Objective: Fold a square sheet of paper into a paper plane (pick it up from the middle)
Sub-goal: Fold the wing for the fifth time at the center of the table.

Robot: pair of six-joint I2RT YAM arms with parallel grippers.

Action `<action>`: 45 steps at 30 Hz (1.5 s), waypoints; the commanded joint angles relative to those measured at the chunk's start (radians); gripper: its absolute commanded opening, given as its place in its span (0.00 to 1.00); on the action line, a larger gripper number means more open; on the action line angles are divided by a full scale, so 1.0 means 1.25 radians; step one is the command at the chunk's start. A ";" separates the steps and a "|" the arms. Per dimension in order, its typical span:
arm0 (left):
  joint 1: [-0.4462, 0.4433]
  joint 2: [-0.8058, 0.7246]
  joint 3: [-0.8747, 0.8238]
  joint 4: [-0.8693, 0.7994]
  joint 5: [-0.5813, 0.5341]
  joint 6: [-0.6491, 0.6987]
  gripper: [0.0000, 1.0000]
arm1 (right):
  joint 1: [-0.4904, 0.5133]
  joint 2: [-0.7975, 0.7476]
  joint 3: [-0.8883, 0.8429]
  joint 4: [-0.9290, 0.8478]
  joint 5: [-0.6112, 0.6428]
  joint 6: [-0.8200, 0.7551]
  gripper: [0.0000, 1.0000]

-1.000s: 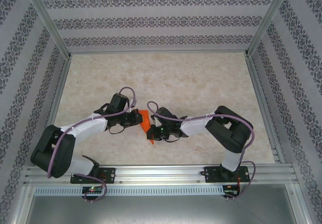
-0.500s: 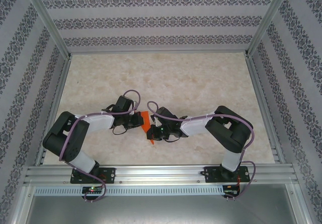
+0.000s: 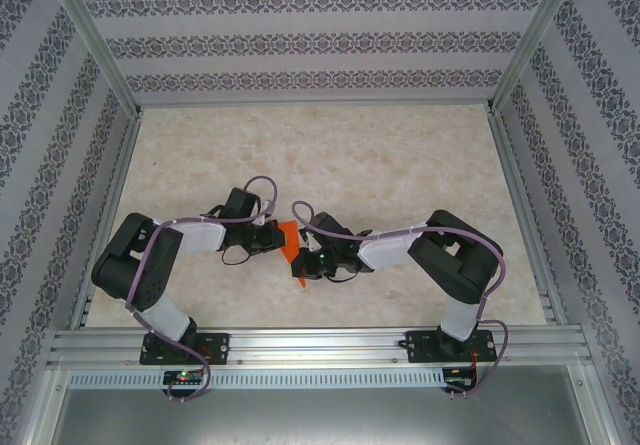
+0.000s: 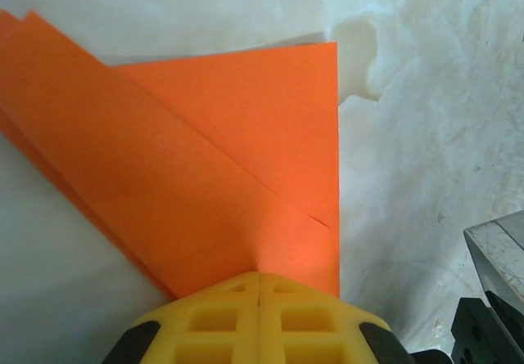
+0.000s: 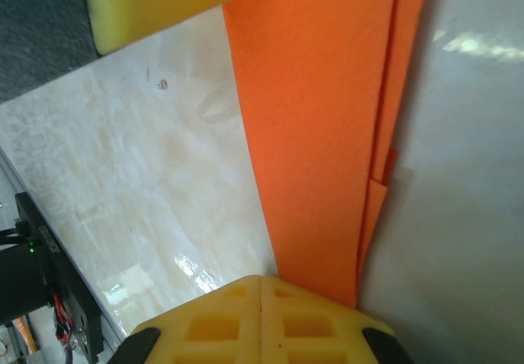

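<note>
Top external: we press down the paper plane (image 3: 291, 245), lying top-to-bottom at frame centre, with left gripper (image 3: 275, 240) and right gripper (image 3: 307, 258).

A pale beige marble-patterned tabletop (image 3: 330, 145) lies evenly lit at the frame's centre. White wall panels with grey floral bands (image 3: 320, 40) enclose it above, left and right, joined by silver aluminium corner posts (image 3: 95, 40). A slotted aluminium rail (image 3: 320, 345) crosses the bottom.

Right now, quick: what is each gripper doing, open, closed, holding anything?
Left gripper: closed, empty, pressing down on the folded orange paper.
Right gripper: closed, empty, pressing down on the same paper.
</note>
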 commanded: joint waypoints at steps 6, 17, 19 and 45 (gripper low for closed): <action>0.065 0.039 0.039 -0.017 -0.125 0.047 0.00 | 0.014 0.070 -0.063 -0.261 0.075 -0.034 0.00; 0.095 0.074 0.089 -0.031 -0.124 0.072 0.00 | 0.013 0.069 -0.079 -0.231 0.072 -0.019 0.00; 0.105 0.078 0.090 -0.029 -0.119 0.076 0.00 | 0.013 0.068 -0.083 -0.224 0.069 -0.016 0.00; 0.188 0.101 0.222 -0.143 -0.123 0.147 0.00 | 0.009 0.067 -0.078 -0.213 0.065 -0.009 0.00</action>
